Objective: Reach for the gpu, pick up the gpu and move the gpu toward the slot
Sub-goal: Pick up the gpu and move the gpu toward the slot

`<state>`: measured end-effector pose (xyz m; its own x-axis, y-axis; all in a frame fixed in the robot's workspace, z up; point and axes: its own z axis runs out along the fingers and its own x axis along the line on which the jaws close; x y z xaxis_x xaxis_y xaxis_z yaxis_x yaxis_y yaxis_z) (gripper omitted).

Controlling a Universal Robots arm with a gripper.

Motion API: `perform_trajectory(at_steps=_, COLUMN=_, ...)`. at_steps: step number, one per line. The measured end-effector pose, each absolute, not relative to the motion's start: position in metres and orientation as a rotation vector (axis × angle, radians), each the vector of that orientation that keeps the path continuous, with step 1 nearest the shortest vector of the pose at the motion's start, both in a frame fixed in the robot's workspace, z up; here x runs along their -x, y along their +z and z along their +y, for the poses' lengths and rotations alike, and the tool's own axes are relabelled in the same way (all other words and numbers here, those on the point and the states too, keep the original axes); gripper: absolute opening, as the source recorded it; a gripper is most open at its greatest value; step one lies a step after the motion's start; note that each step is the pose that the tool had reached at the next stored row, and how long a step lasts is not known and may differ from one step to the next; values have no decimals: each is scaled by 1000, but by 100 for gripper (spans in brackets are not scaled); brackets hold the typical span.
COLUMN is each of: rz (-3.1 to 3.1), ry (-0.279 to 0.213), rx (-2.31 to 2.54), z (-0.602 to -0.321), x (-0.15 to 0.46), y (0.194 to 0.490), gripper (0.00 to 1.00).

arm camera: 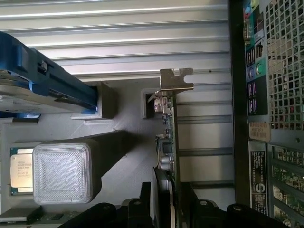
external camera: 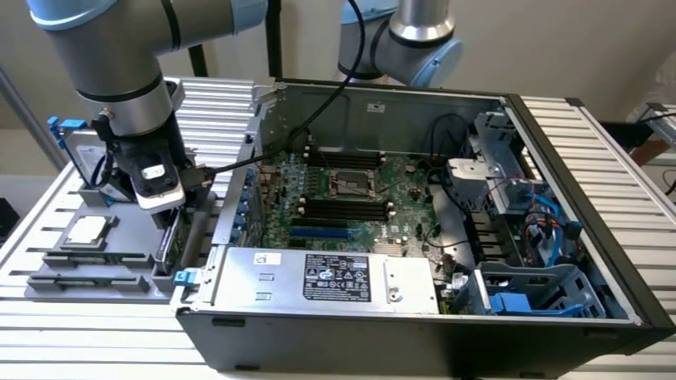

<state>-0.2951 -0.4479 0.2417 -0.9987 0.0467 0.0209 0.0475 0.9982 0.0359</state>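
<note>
Gpu (arm camera: 172, 142) stands on edge in grey tray (arm camera: 126, 126), with its silver bracket (arm camera: 175, 80) at the end away from the gripper (arm camera: 166, 191). The gripper sits astride the card; whether it clamps cannot be told. In the exterior view the tray lies at 9 o'clock of the open case (external camera: 423, 348). Processor (arm camera: 21, 171) lies in the same tray.

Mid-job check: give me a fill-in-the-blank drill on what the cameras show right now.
1. The gripper hangs outside the computer case, at the exterior view's ____.
2. The gpu stands on its ____ in the gray tray, not flat.
3. The bracket at the gpu's end is ____ in colour.
4. The hard drive sits in a ____ frame.
Missing words: left, edge, silver, blue.
</note>
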Motion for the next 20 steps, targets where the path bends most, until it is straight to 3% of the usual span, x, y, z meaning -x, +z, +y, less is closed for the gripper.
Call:
perform_trajectory(at_steps=5, rz=-3116, ry=-56, rx=74, z=-447, x=295, y=241, gripper=36)
perform_trajectory(at_steps=6, rz=-3115, ry=-56, rx=74, z=-447, x=295, y=241, gripper=29)
perform_trajectory(at_steps=9, rz=-3110, ry=-56, rx=74, z=-447, x=295, y=241, gripper=27)
perform_trajectory(at_steps=20, rz=-3103, ry=-56, rx=74, z=-447, x=295, y=241, gripper=26)
